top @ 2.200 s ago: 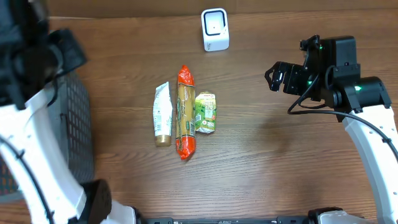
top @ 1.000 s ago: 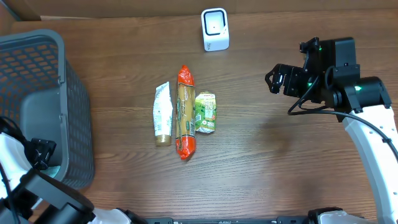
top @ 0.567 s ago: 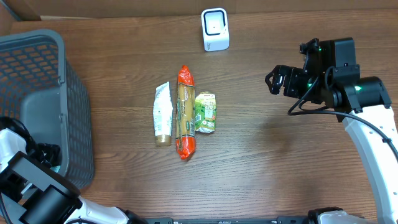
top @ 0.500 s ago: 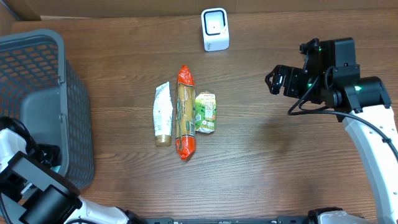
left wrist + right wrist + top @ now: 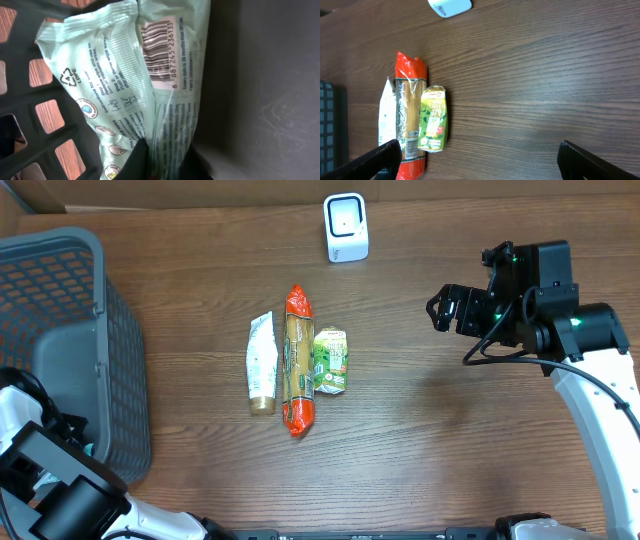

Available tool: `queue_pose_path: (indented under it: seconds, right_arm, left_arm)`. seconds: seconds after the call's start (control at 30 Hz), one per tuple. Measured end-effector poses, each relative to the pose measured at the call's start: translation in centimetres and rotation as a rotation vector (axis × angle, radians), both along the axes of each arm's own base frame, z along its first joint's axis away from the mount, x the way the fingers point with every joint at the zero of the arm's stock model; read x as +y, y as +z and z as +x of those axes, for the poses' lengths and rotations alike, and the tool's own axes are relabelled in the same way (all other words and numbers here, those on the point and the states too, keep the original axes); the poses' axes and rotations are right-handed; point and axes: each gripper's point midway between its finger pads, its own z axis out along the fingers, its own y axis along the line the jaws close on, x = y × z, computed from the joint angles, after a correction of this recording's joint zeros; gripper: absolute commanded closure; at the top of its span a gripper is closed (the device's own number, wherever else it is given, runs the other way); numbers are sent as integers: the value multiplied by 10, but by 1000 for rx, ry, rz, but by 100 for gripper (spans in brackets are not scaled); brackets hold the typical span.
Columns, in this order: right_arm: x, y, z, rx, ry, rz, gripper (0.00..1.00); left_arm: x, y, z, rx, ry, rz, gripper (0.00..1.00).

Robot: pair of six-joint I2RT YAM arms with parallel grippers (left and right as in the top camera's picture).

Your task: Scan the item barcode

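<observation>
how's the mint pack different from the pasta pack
The mint pack is pale green and sits in the basket; the pasta pack is red-ended and lies on the table. The left gripper has its jaws shut on the mint pack; no gripper touches the pasta pack. Both are film packs.

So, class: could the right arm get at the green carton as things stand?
Probably yes: the right gripper hangs with open jaws, bare table between it and the green carton.
</observation>
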Motion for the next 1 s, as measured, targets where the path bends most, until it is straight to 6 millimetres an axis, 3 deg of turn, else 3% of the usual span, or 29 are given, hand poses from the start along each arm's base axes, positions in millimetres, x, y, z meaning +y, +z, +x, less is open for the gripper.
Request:
queue_pose_path:
  seconds: [0.2,0.37,0.5,0.67,0.77,0.83,0.93,1.0]
  right_arm:
    - [0,2,2,-12,0,2,0]
    - [1,3,4,-21,0,3,0]
    - [1,4,5,-25,0,4,0]
    - [1,4,5,-25,0,4,0]
    - [1,4,5,-26,0,4,0]
    - [1,4,5,-25,0,4,0]
    - [1,4,5,-26,0,4,0]
    - [1,4,5,-25,0,4,0]
  left_arm:
    - [-1,2,11,-57,-30,-38,96]
    - [-5,27,63,-277,-149,-164,96]
    - [11,90,115,-481,-238,-148,96]
    - [26,214,164,-701,-381,31,96]
    - [5,284,184,-793,-489,126,96]
    - [-27,330,200,-852,-615,185,96]
    - [-86,370,216,-910,-798,207,96]
    - [-134,382,223,-926,-930,181,96]
